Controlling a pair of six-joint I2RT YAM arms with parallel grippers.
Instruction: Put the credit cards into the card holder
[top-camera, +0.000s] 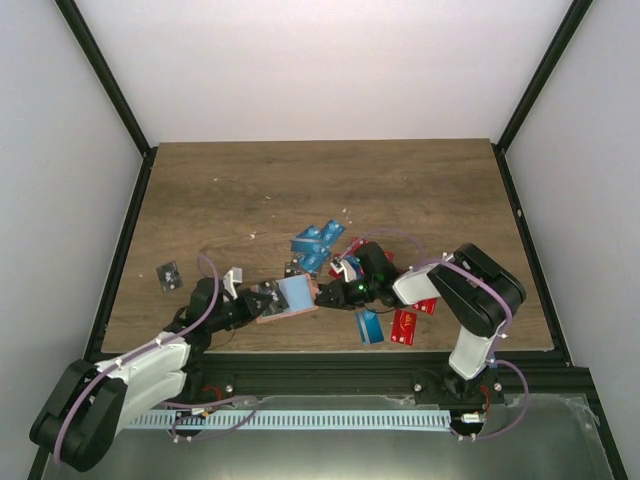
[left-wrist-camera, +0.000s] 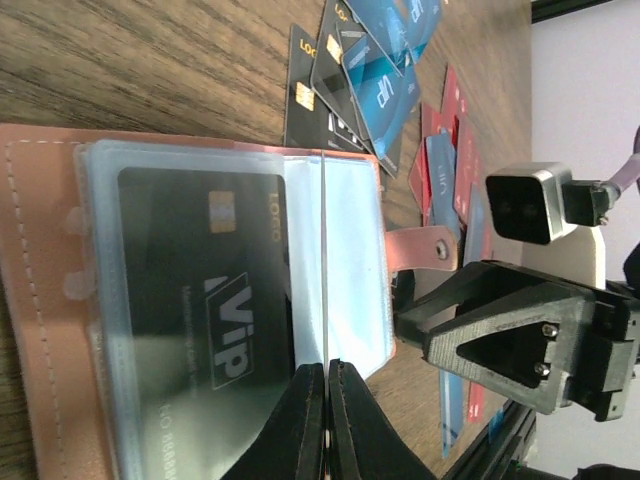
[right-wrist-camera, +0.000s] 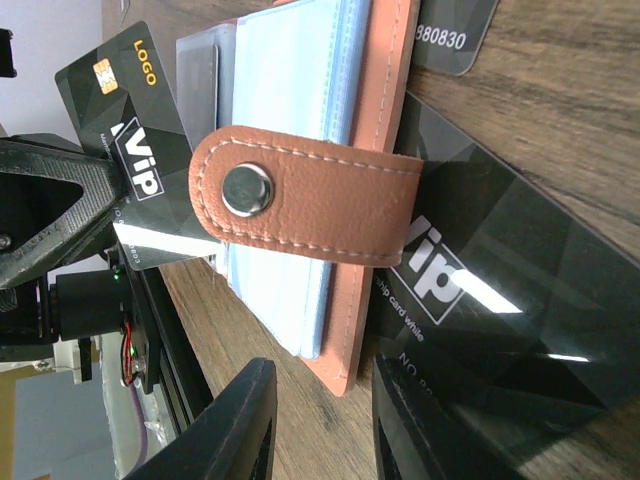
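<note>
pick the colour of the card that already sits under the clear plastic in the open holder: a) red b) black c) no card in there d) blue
b: the left wrist view shows a black vip card lying behind the clear sleeve of the open card holder.

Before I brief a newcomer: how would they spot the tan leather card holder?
On the brown wooden table, look midway along the near edge. The tan leather card holder lies open there; unlike the coloured plastic cards nearby, it has clear sleeves.
</note>
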